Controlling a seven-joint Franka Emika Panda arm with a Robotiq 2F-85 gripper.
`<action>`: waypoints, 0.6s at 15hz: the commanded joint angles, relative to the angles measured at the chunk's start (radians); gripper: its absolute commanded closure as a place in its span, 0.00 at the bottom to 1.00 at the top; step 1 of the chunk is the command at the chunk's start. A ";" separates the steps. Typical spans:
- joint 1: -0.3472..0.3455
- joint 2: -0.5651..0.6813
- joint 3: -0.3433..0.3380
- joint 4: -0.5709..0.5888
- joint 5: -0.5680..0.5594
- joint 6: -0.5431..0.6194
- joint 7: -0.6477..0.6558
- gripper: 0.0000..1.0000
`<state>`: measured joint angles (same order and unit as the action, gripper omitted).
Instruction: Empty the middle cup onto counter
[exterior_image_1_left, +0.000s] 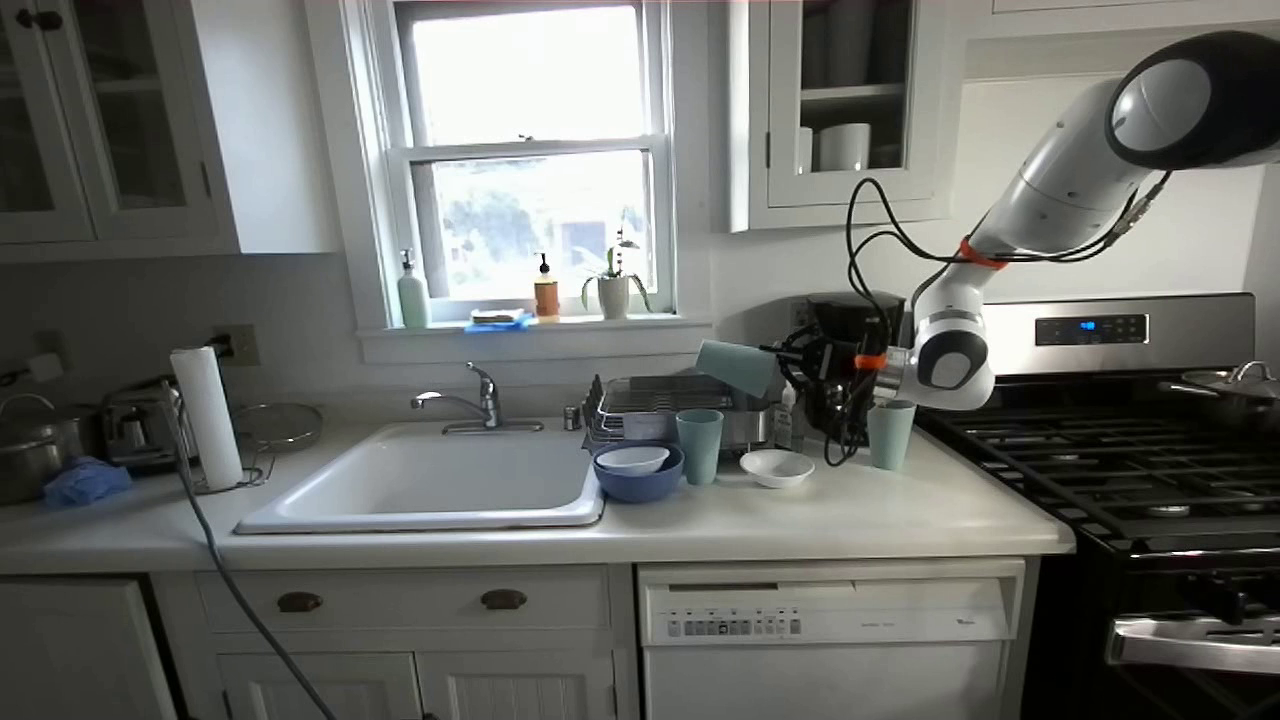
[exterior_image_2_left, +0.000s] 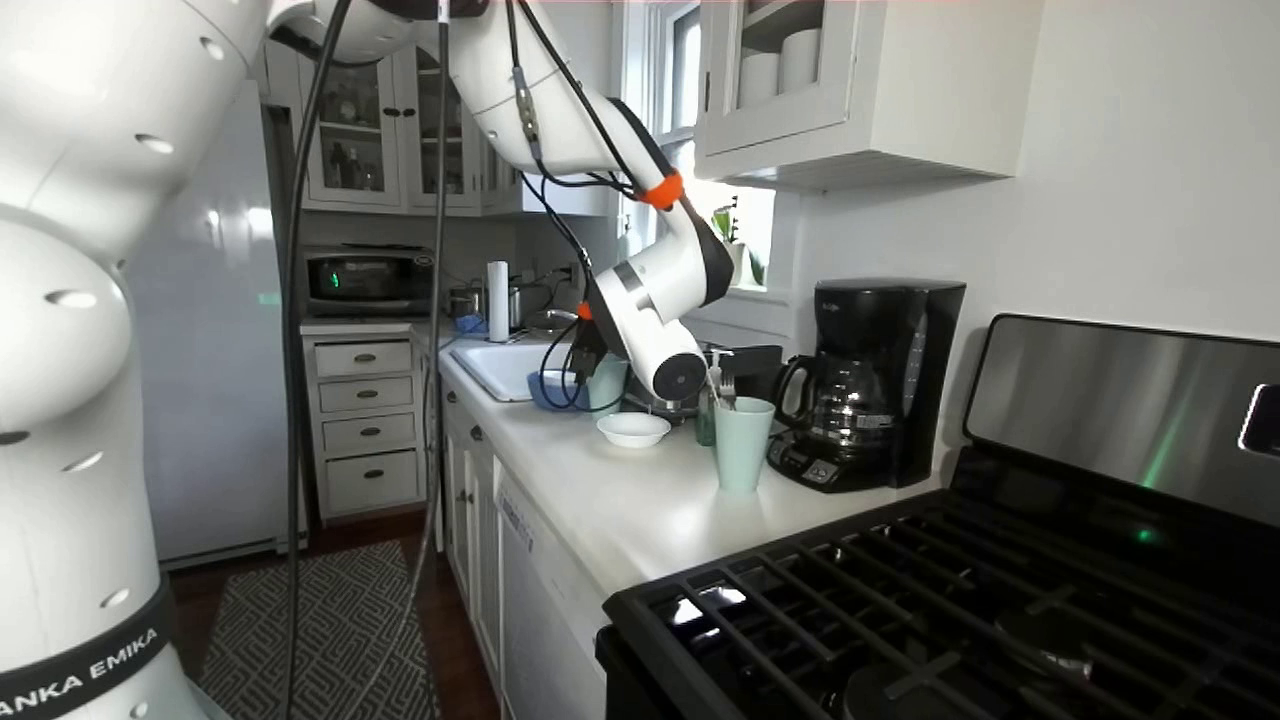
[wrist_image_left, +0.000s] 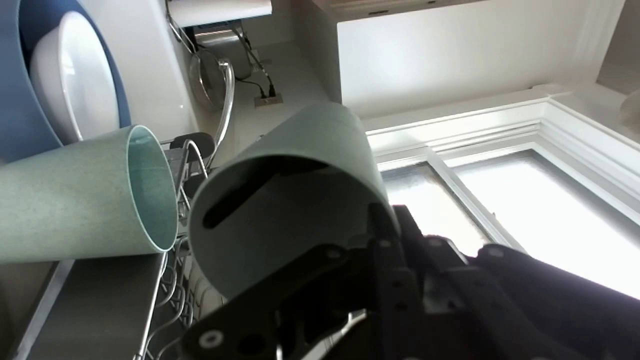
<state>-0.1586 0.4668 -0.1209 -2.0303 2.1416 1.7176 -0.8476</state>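
Observation:
The middle cup (exterior_image_1_left: 735, 367), a pale teal tumbler, hangs on its side in the air above the counter (exterior_image_1_left: 850, 522), level with the dish rack. Its mouth faces back toward my gripper (wrist_image_left: 391, 212) and dips slightly. The jaws are shut on its rim, one finger inside and the other outside. Within the cup, the wrist view shows a long dark shape (wrist_image_left: 240, 200) that I cannot identify. From the stove side, an exterior view hides the held cup behind the arm. Two similar cups stand upright: one (exterior_image_1_left: 699, 447) by the blue bowl, another (exterior_image_2_left: 743, 445) by the coffee maker with forks.
On the counter sit a white bowl (exterior_image_1_left: 777, 467) and a blue bowl (exterior_image_1_left: 640, 486) with a smaller white bowl inside. Behind them is the dish rack (exterior_image_1_left: 655, 395). The sink (exterior_image_1_left: 430, 520) lies to one side; the coffee maker (exterior_image_2_left: 860, 390) and stove (exterior_image_2_left: 850, 600) to the other.

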 joint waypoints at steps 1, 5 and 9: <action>-0.004 0.013 -0.015 -0.002 0.011 -0.081 0.003 0.99; -0.018 0.038 -0.022 -0.005 0.008 -0.172 0.005 0.99; -0.026 0.073 -0.031 0.003 0.004 -0.256 0.015 0.99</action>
<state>-0.1764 0.5203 -0.1452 -2.0315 2.1402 1.5170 -0.8477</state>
